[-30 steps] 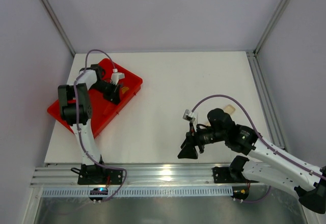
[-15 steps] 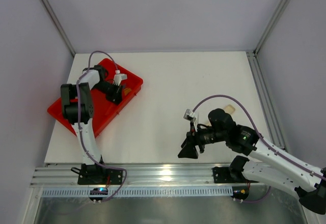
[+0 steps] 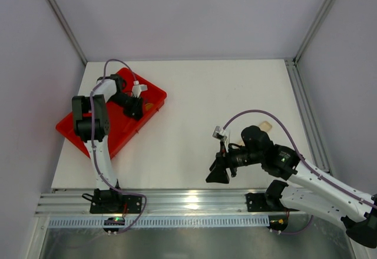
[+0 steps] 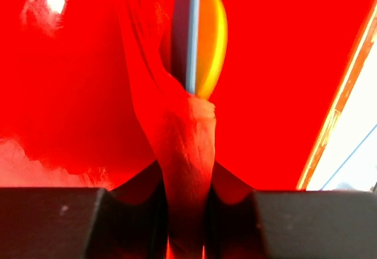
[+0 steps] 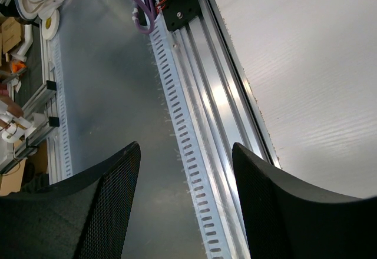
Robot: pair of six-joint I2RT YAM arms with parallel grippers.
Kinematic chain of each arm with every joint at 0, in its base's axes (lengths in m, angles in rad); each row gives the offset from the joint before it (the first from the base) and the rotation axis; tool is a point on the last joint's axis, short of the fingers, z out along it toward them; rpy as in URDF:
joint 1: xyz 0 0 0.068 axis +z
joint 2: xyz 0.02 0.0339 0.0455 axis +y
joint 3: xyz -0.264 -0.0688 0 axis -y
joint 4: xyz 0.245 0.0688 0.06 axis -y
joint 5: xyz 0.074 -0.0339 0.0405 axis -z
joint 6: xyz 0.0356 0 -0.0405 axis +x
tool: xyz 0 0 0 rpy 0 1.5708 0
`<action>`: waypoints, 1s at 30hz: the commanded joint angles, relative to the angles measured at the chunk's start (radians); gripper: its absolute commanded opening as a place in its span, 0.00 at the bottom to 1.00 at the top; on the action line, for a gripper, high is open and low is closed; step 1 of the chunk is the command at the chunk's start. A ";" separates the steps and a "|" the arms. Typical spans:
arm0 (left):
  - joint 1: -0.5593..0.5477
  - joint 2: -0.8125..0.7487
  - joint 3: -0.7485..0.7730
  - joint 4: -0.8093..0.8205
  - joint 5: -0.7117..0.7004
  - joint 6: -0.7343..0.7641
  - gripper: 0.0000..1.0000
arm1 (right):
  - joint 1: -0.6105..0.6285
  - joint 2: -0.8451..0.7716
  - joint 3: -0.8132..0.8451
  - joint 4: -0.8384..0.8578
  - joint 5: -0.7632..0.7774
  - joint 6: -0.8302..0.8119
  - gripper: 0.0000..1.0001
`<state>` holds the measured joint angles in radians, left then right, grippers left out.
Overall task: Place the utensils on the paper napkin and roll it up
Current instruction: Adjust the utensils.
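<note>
Over the red tray (image 3: 76,130) at the far left of the bench (image 3: 235,94), the left hand (image 3: 134,110) is down low. Its wrist view shows the paper napkin (image 4: 188,147) gathered into a soft, creased ridge running straight between the two dark fingers (image 4: 59,223). The utensils (image 4: 213,41) lie just beyond that ridge, partly wrapped in it. A rounded yellowish piece lies against a slim grey-blue one, with fork tines showing at the top edge. The fingers stand close on either side of the paper, but I cannot tell whether they are squeezing it or only flanking it. The right hand (image 5: 185,206) hangs spread and empty over the near rail, well apart from the tray.

The napkin looks thin and limp, so it is likely to tear under a hard pinch and to spring open once let go. The utensils seem light, stiff and smooth enough to slide out of an open end. The best hold is probably across the middle of the bundle, where the sticks back the paper, not at a loose edge.
</note>
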<state>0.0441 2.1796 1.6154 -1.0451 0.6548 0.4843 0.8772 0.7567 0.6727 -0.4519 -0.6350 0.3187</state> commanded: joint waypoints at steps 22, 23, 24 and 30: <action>-0.009 -0.026 -0.019 0.051 -0.122 -0.039 0.36 | 0.005 -0.022 0.002 0.001 0.000 -0.013 0.67; -0.007 -0.021 -0.017 0.048 -0.127 -0.041 0.36 | 0.006 -0.022 0.002 0.001 0.000 -0.012 0.67; -0.009 -0.020 -0.015 0.045 -0.130 -0.038 0.36 | 0.005 -0.022 0.002 0.002 0.000 -0.012 0.67; -0.007 0.016 -0.018 0.043 -0.132 -0.044 0.16 | 0.006 -0.030 0.004 -0.002 0.006 -0.013 0.67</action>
<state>0.0368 2.1628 1.6104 -1.0279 0.5903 0.4259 0.8776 0.7475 0.6727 -0.4519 -0.6346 0.3157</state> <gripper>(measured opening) 0.191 0.672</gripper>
